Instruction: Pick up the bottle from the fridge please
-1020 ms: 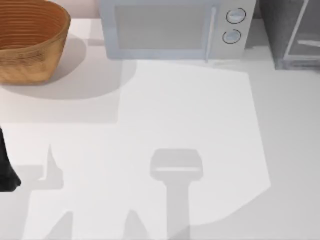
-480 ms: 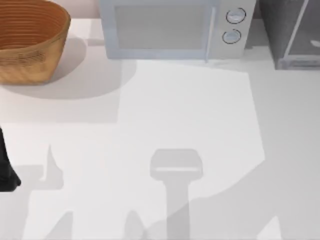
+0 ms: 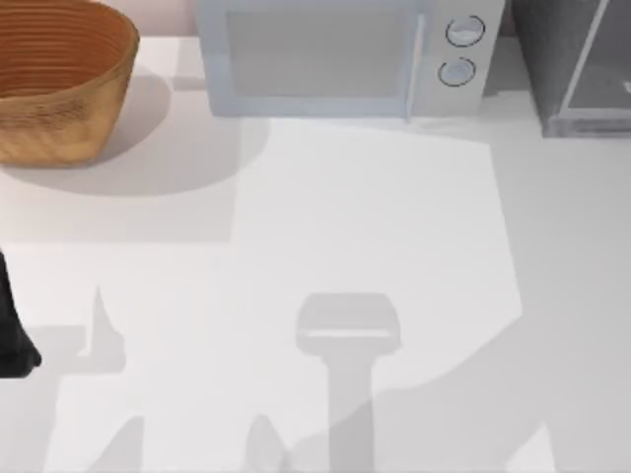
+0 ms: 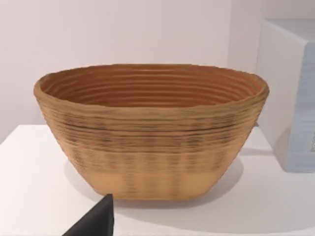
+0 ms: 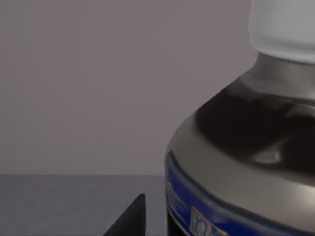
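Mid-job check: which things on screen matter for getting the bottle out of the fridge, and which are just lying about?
For the job:
- bottle, close before the right wrist camera
- fridge, far right of the table

Lying about:
- basket, far left
- microwave, at the back
- left arm, parked at the left edge

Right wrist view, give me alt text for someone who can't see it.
A close-up of a dark bottle with a pale cap and a blue label band, standing upright on a dark grey floor before a plain grey wall. A black tip of the right gripper pokes in beside it, not touching the bottle.
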{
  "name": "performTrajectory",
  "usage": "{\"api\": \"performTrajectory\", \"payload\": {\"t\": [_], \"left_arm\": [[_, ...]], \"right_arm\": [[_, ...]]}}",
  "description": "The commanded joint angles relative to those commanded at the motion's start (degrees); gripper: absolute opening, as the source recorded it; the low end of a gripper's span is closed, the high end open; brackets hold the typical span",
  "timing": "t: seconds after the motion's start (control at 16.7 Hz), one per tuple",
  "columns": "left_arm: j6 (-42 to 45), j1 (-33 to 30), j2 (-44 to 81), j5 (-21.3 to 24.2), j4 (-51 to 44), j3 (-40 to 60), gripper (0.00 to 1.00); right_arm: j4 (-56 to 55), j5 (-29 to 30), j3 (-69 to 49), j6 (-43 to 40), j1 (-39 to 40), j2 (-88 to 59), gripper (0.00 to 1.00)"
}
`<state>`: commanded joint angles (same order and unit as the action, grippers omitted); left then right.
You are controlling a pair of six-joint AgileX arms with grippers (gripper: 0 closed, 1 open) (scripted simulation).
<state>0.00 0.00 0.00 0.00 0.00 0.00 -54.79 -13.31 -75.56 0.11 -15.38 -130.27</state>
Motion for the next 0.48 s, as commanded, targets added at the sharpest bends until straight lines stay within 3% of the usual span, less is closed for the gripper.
{"api": "performTrajectory", "payload": {"t": [0.48], "left_arm": [[0.0, 0.0, 0.0, 0.0, 0.0, 0.0, 1.0]], "right_arm": [[0.0, 0.0, 0.0, 0.0, 0.0, 0.0, 0.02]]}}
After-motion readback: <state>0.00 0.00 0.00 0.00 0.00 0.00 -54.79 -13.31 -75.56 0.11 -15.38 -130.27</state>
